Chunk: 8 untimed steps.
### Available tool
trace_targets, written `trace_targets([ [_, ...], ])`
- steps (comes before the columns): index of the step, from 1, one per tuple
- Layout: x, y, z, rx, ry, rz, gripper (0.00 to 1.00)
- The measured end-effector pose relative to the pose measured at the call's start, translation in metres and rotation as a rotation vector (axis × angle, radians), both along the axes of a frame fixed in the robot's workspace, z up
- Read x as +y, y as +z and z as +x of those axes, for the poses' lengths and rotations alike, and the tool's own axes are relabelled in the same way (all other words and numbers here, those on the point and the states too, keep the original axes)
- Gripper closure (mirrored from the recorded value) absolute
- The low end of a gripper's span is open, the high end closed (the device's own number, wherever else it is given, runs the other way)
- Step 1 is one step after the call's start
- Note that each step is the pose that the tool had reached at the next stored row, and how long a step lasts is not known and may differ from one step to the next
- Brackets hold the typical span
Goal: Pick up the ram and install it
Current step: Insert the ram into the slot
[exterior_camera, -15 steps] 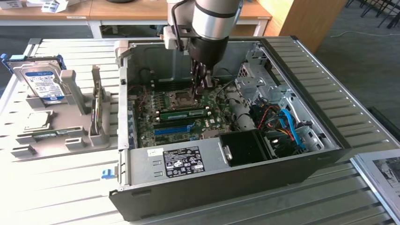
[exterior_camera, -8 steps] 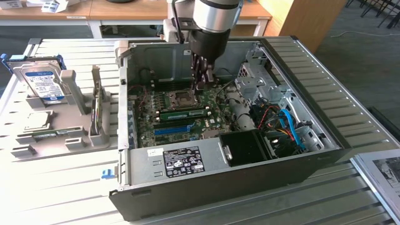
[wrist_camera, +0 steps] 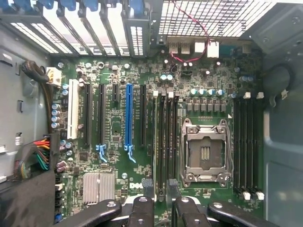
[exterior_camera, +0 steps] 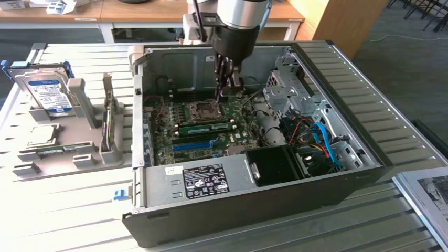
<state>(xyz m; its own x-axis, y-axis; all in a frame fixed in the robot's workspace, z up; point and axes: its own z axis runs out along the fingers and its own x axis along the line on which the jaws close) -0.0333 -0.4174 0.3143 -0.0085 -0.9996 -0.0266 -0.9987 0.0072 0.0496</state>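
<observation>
The ram, a long green stick with dark chips, lies seated in a slot of the motherboard, between the CPU socket and the blue slot. My gripper hangs inside the open case above the socket, apart from the ram. In the wrist view the gripper is open, its black fingers astride the dark memory slots, with nothing held between them. The blue slot and CPU socket lie on either side. From above I cannot tell the stick from its slot.
The case walls enclose the board, with a power supply, drive cage and blue cables inside. At the exterior view's left a grey holder carries a hard drive and a processor chip.
</observation>
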Motion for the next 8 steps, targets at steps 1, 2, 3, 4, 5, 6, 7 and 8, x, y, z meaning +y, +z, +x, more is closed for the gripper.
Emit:
trace_targets([
  [1,0.0,0.0016,0.0,0.0,0.0,-0.0001,0.75],
  [2,0.0,0.0031,0.0,0.0,0.0,0.0,0.75],
  [3,0.0,0.0046,0.0,0.0,0.0,-0.0001,0.75],
  [4,0.0,0.0062,0.0,0.0,0.0,0.0,0.75],
  [5,0.0,0.0075,0.0,0.0,0.0,0.0,0.75],
  [6,0.0,0.0089,0.0,0.0,0.0,-0.0001,0.75],
  [7,0.0,0.0103,0.0,0.0,0.0,0.0,0.75],
  [8,0.0,0.0118,0.0,0.0,0.0,-0.0001,0.75],
])
